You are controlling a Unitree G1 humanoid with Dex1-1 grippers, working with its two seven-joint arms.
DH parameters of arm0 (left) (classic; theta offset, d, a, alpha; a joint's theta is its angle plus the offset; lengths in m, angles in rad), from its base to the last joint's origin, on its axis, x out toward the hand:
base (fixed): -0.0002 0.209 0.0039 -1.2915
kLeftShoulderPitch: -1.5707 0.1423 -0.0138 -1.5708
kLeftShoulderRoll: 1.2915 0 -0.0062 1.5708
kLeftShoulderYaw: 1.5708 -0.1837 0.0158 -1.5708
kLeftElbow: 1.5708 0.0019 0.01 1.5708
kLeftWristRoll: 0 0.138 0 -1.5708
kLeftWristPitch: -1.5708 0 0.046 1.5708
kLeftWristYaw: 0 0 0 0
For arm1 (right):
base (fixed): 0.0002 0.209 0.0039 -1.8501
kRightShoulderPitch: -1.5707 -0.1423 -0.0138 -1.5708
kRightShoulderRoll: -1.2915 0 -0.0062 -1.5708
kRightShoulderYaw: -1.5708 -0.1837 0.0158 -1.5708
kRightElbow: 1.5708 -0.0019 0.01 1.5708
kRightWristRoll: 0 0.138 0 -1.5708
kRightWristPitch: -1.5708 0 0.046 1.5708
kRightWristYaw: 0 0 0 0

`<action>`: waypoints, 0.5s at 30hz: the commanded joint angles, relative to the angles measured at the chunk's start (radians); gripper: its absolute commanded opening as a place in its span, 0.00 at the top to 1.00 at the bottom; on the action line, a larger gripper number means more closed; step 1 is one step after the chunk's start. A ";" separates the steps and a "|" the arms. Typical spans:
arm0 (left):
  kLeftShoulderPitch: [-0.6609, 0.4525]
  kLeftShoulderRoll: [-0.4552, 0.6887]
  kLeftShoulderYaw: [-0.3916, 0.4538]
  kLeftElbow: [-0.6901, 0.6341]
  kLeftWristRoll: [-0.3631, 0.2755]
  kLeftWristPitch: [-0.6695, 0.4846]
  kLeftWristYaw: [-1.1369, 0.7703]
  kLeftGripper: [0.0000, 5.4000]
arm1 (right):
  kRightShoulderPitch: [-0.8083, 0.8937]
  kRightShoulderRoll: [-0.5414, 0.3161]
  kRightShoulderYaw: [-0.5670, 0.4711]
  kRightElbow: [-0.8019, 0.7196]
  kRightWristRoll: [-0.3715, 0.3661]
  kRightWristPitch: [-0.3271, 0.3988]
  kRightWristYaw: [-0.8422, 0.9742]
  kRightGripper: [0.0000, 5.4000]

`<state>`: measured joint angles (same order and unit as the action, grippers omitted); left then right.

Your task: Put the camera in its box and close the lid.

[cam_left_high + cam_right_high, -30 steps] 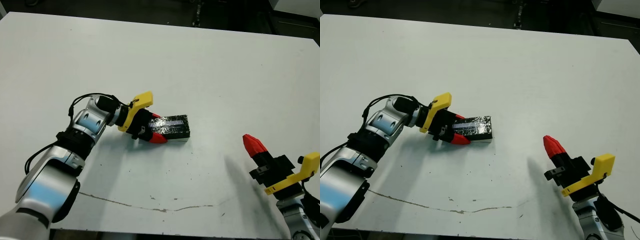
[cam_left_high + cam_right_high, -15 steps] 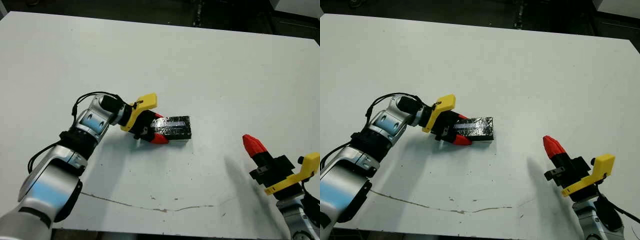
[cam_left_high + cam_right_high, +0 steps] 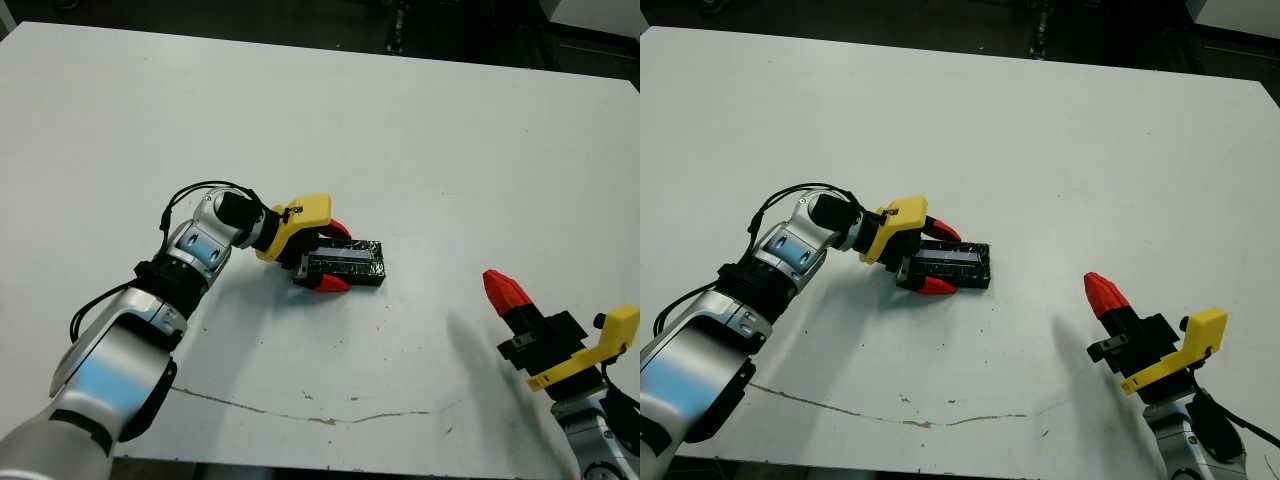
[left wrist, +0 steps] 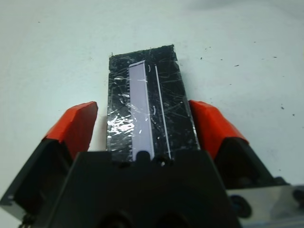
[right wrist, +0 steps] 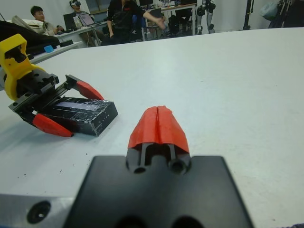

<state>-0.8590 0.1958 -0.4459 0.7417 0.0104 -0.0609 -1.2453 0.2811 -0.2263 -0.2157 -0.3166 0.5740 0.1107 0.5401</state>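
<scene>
Looking at the lid, you can see pale strips running along its glittery black top, one broad and one thin, but no writing on them can be read. It sits closed on the box, whose dark side wall shows best in the right wrist view; the camera is not visible in any view. Your left gripper is spread wide, its red fingers flanking the lid's long sides. The left wrist view shows a gap on one side, so you are pinching nothing. Your right gripper has its red tips pressed together, holding nothing, and it hangs well apart from the box near the table's front right corner. Along the front of the table runs a thin dark crack line. Beyond the far edge, only the right wrist view shows you people at desks.
</scene>
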 commanded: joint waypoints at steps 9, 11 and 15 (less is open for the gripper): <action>0.083 -0.090 -0.082 0.048 0.044 -0.018 -0.027 0.00 | 0.003 -0.014 -0.006 -0.001 -0.026 -0.002 -0.003 1.00; 0.081 -0.088 -0.080 0.048 0.039 -0.016 -0.033 0.00 | 0.002 -0.013 -0.007 0.001 -0.020 0.002 0.000 1.00; 0.087 -0.078 -0.061 0.046 0.015 -0.029 -0.041 0.00 | 0.000 -0.010 -0.008 0.009 -0.012 -0.003 0.010 1.00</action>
<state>-0.8583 0.1961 -0.4417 0.7658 -0.0080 -0.0950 -1.2410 0.2793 -0.2263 -0.2157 -0.3170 0.5574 0.1099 0.5442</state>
